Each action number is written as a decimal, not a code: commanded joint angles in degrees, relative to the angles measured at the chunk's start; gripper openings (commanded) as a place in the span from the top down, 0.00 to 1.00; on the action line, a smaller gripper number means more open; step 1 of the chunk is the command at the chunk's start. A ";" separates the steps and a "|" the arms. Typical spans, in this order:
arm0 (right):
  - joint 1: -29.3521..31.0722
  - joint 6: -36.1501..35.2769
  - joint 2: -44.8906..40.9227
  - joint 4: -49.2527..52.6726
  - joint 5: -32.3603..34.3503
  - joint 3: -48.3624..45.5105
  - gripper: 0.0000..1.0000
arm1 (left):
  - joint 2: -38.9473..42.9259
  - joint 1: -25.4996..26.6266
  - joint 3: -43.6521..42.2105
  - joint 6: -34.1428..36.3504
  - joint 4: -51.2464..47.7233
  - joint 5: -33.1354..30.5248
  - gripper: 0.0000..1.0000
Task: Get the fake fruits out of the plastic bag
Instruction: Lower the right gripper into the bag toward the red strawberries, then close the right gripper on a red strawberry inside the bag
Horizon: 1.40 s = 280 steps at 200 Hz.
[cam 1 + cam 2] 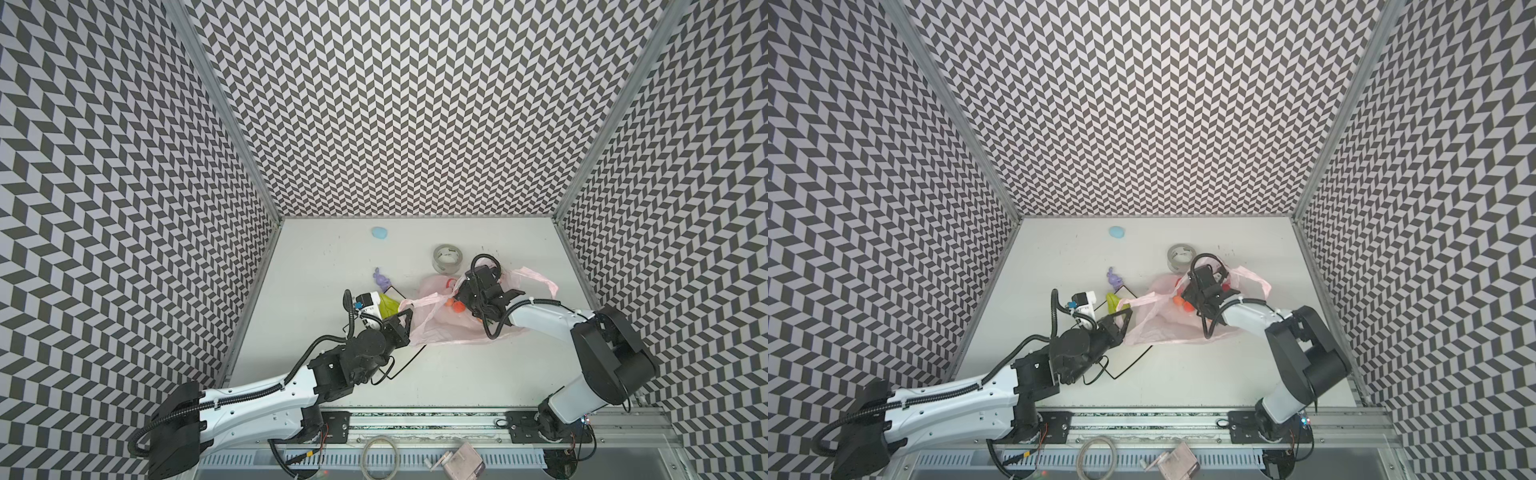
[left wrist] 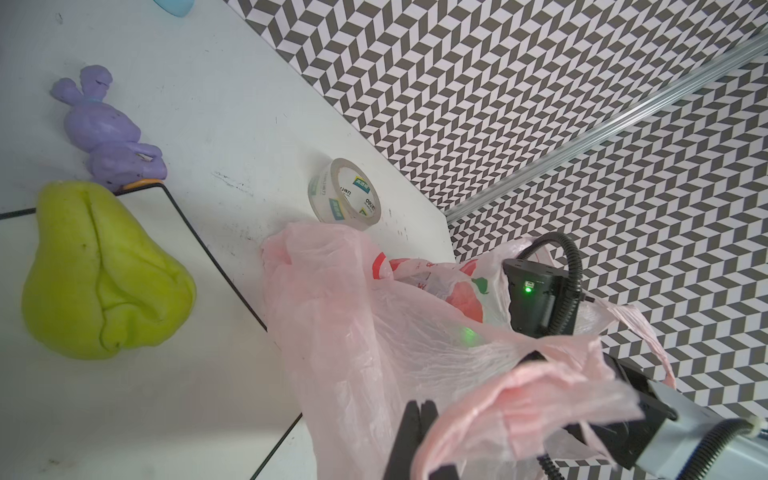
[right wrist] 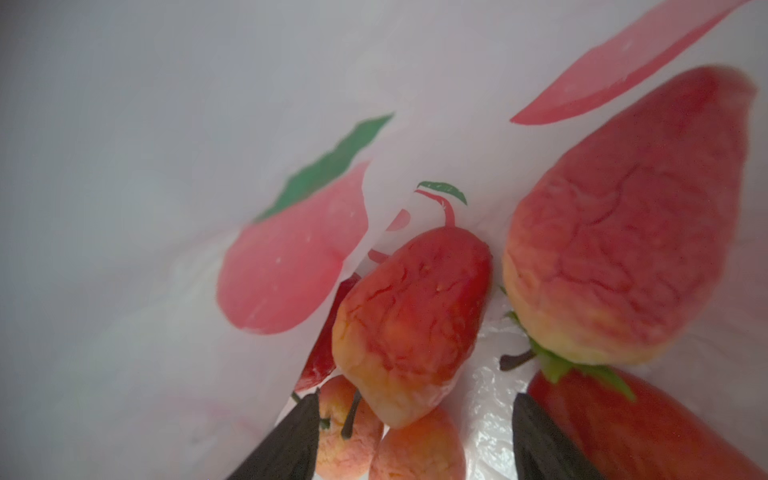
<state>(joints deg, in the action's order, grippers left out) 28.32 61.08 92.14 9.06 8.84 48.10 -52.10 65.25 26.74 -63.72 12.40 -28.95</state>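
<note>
White tabletop [image 1: 332,270] is enclosed by chevron-patterned walls. Toward 3 o'clock of its middle the plastic bag [image 1: 436,332] is seen crumpled. One handle loop is drawn out toward 9 o'clock and pinched by the left gripper [image 2: 420,409], whose jaws are pressed together on it. The right gripper [image 3: 415,397] is sunk inside the bag with jaws spread. A red-and-yellow fruit is framed between them, unclamped, and other fake fruits [image 3: 623,232] are crowded around. The pear [image 1: 388,308] is laid outside on the white plate [image 2: 124,395], at 9 o'clock of the bag. A tape roll [image 1: 448,258] is found just beside the bag at 12 o'clock.
</note>
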 commanded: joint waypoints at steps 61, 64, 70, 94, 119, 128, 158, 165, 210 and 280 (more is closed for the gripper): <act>-0.72 1.19 8.43 -2.71 1.82 4.93 0.28 | 1.67 0.34 -0.61 1.37 -1.86 0.21 1.00; -0.80 1.21 8.74 -2.66 1.92 5.07 0.28 | 1.73 0.37 -0.56 1.34 -1.86 0.21 1.00; -0.78 1.18 9.39 -2.45 2.22 5.39 0.28 | 1.73 0.35 -0.56 1.43 -1.87 0.21 1.00; -0.72 1.06 11.97 -1.39 2.99 7.10 0.28 | 1.81 0.34 -0.42 1.67 -1.98 0.14 1.00; -0.81 0.23 12.71 -1.55 2.75 7.62 0.35 | 1.89 0.36 -0.35 1.87 -2.03 -0.18 1.00; -0.80 -0.52 12.25 -1.62 2.51 7.58 0.39 | 1.90 0.31 -0.25 1.92 -1.99 -0.47 1.00; -0.81 -4.16 8.35 -1.96 1.56 6.32 0.53 | 1.23 0.31 -0.22 1.93 -1.17 -2.05 1.00; -0.73 -5.43 6.97 -1.97 0.94 5.83 0.56 | 0.91 0.27 -0.07 1.81 -0.91 -2.44 1.00; -0.81 -14.32 -2.30 -0.23 -5.68 2.08 0.60 | -0.96 -0.74 0.27 1.83 1.49 -3.13 1.00; -0.61 -27.49 -15.54 5.71 -16.27 -0.77 0.62 | -3.79 -2.36 1.20 1.99 5.18 -2.61 1.00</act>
<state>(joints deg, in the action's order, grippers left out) 27.83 40.47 80.47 12.23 -2.83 47.72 -55.11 63.77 26.70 -62.43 14.74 -30.33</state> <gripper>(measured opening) 0.503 0.047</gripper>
